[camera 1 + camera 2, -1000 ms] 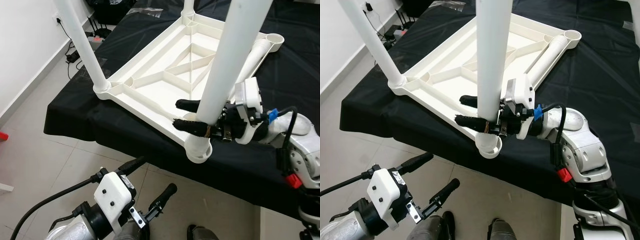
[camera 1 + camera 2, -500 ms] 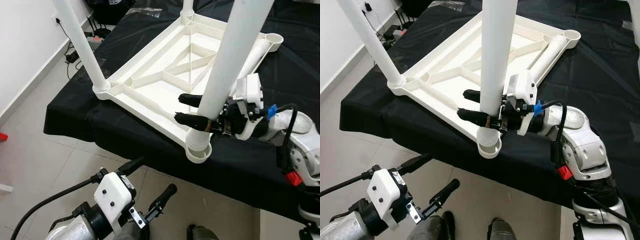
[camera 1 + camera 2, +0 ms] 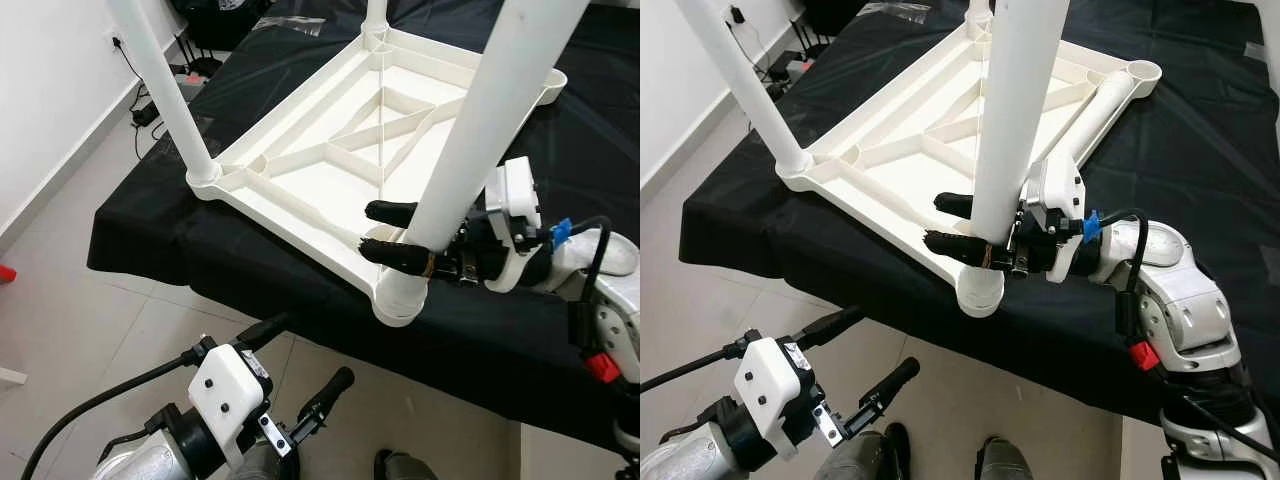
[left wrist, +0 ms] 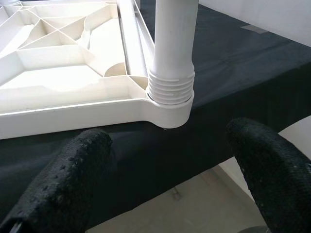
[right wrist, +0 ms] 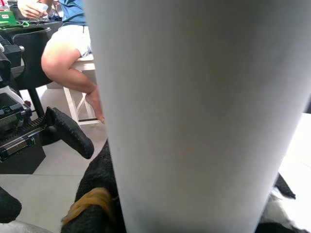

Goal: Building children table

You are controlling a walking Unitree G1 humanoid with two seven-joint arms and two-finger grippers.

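Our right gripper [image 3: 965,225] fingers clasp the stiff, light white plastic table leg [image 3: 1015,120] low near its socket; left gripper [image 4: 165,174] idles open.

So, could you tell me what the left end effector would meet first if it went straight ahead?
Probably the white leg, just above the threaded corner socket holding it. The left end effector is open, and depth is uncertain.

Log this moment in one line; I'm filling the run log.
right end effector: shut on white leg | leg in corner socket of tabletop | left end effector: open, idle
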